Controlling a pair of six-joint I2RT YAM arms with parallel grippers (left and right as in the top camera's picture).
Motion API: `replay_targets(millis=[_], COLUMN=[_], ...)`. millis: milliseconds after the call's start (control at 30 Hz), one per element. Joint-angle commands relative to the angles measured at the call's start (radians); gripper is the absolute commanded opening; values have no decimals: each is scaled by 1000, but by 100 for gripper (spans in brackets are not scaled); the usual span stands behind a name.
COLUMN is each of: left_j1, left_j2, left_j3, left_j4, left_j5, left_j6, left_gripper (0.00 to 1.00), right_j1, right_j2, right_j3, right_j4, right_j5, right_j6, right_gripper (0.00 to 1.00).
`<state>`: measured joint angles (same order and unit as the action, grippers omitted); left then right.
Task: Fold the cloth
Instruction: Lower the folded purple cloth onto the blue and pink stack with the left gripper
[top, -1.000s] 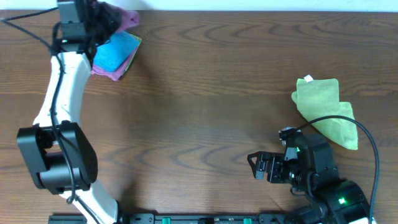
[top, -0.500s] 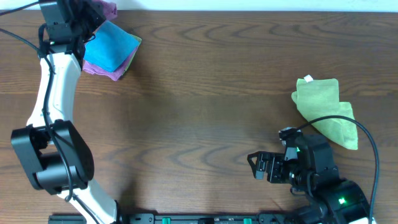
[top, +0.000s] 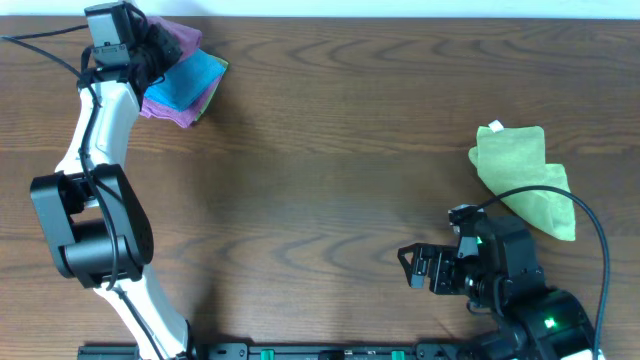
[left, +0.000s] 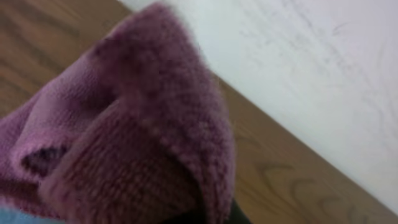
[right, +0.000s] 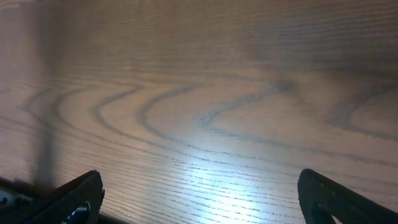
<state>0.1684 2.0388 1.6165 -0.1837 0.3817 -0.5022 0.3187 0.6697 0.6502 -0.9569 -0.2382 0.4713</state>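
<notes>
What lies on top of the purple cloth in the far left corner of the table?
A bright blue cloth lies on the purple cloth. The left gripper covers its upper left part, which cannot be seen.

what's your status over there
Left hand shut on purple cloth, far left corner. Right hand open, holding nothing. Blue cloth lies on the purple cloth.

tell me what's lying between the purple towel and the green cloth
Nothing lies there: in the overhead view only bare wooden table runs between the purple towel and the green cloth.
</notes>
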Motion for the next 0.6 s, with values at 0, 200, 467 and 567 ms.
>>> replay_targets(millis=[0,200,467,567], left_j1=[2,2,2,2], left_j2=[0,-1,-1,-1], left_j3=[24,24,24,24], left_j4=[-44,-211,-314,-322], left_j5=[1,3,0,-1], left_j6=[21,21,28,32], left_gripper=[14,11,9,23], right_j1=[-7,-7,-7,-7], right_j2=[-4,-4,-4,-4], right_j3=[-7,-7,-7,-7], right_j4=[-1,-1,-1,-1], right_j5=[-5,-5,-5,-5], right_j6=[14,14,14,14], right_gripper=[99,99,99,99])
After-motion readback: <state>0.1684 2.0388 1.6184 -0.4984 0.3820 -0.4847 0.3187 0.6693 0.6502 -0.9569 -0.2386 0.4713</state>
